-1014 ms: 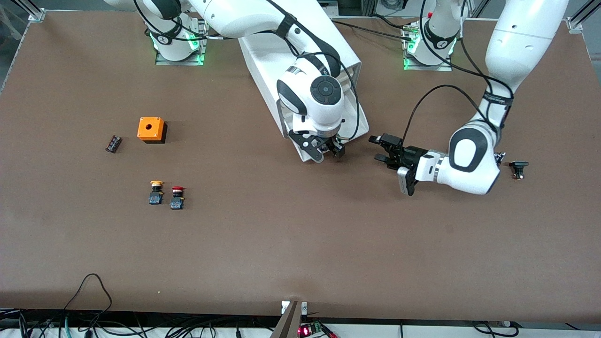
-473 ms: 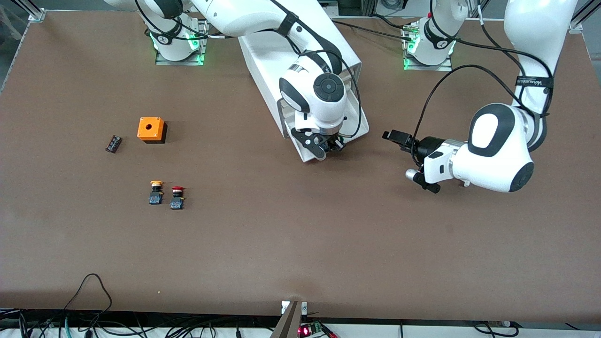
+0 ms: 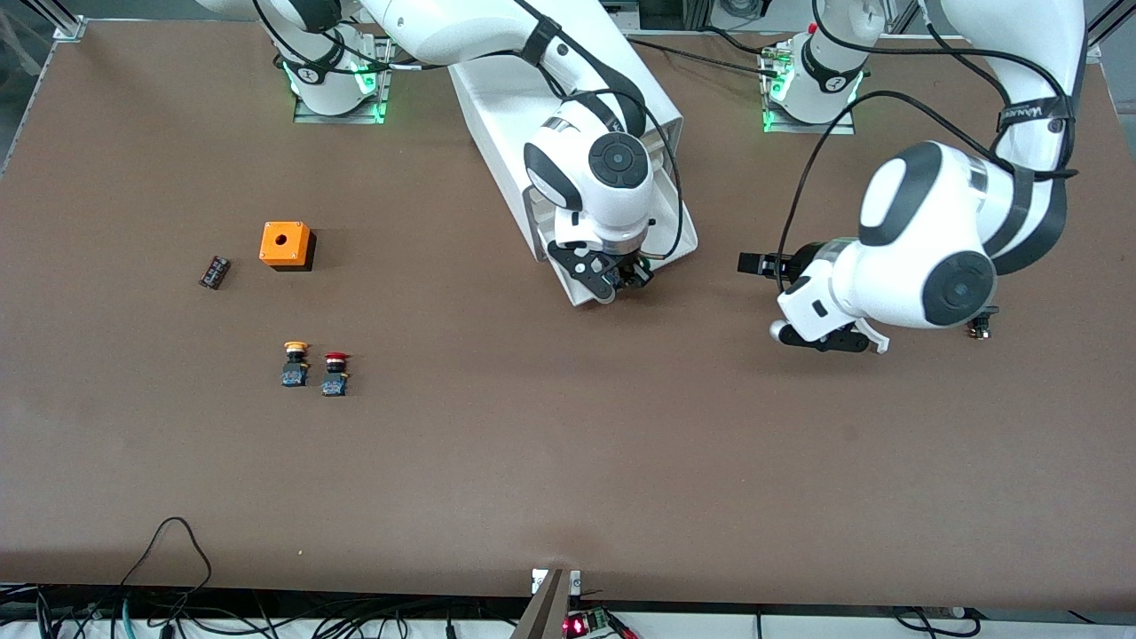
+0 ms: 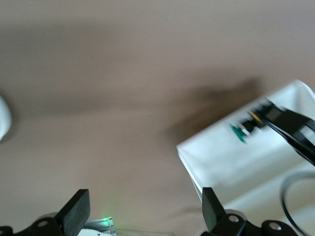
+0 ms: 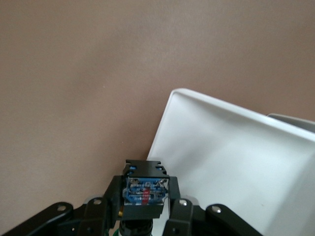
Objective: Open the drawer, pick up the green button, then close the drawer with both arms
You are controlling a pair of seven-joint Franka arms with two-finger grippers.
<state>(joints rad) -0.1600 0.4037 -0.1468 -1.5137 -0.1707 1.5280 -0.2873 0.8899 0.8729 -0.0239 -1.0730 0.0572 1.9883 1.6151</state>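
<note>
Even overhead light, sharp from the front, smeared at the left wrist.

From the front the brown desk [image 3: 568,461] is evenly lit, with short soft shadows close under both arms and green lamp glow at their bases. The left wrist view is motion-blurred: the cabinet [image 4: 246,162] past the left end effector [image 4: 142,211] streaks and throws a hazy shadow. The right wrist view is crisp; the drawer [image 5: 236,162] under the right end effector [image 5: 146,196] is bright white, softly shaded inside.

drawer [image 5: 231,162]: cream-white, shallow, stood pulled open | button [image 5: 143,191]: blue-black body, clamped in right pincer [image 3: 626,277] over drawer, at its 7 o'clock corner
</note>
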